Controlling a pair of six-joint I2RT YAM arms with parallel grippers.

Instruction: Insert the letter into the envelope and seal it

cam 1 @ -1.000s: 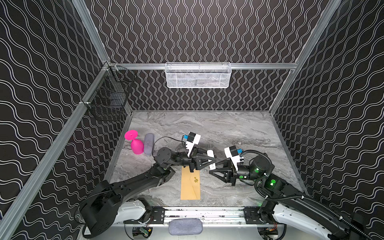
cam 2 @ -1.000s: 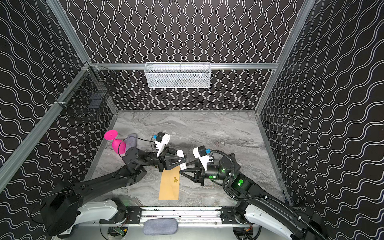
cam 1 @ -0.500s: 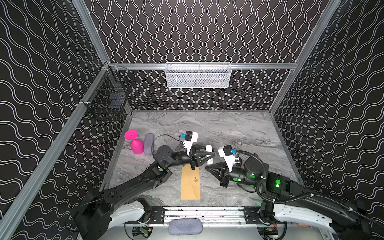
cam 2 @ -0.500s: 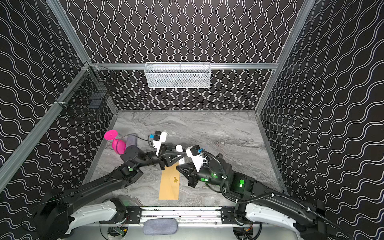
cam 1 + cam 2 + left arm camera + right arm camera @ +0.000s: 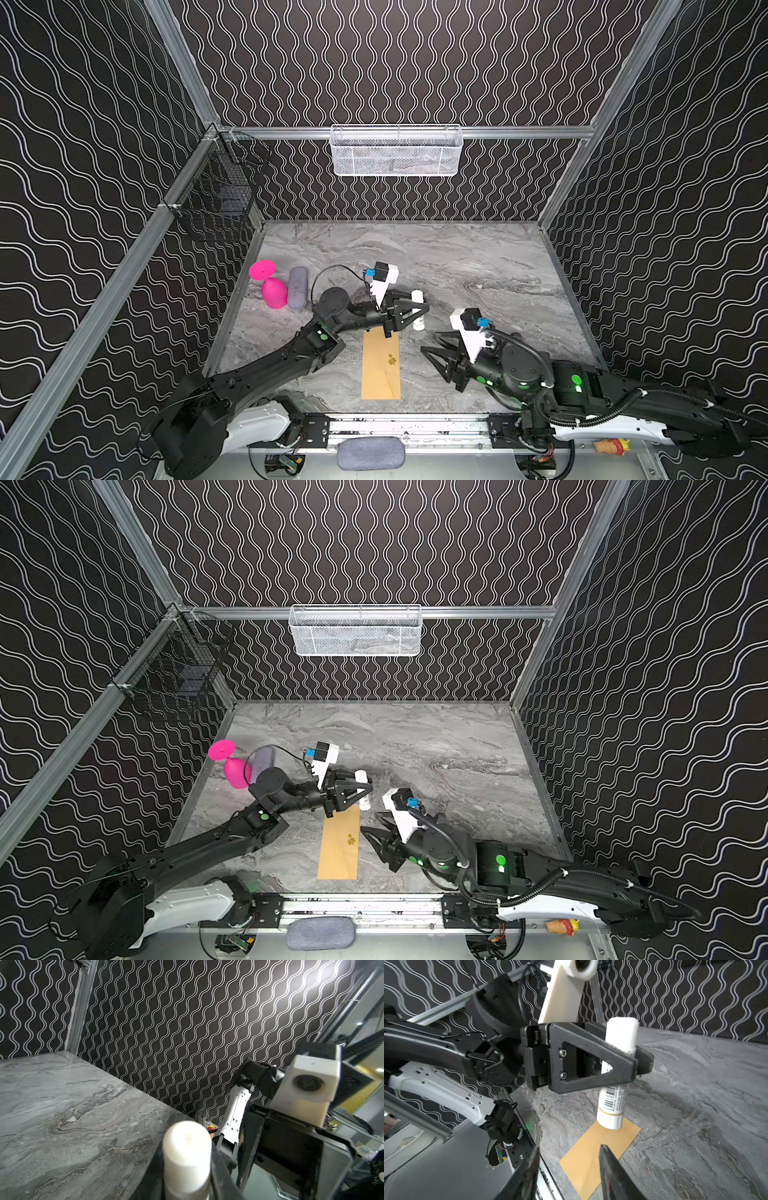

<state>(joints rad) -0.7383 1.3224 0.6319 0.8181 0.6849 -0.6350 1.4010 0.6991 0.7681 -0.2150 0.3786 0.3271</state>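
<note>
Gripping a white glue stick (image 5: 612, 1101) upright, the left claw (image 5: 415, 309) is clamped around its middle, the stick's lower end high above the table, well clear of the envelope (image 5: 380, 370). The envelope lies flat on the tabletop (image 5: 478, 266) near the front rail (image 5: 407, 426), flap folded down, gold sticker (image 5: 391, 360) showing. Just to its right the right claw (image 5: 432, 345) hovers, fingers apart, holding nothing.

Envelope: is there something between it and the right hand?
Nothing visible. The open right hand is beside the envelope, with only bare table between. The glue stick in the left hand is high above the table, out of that path.
</note>
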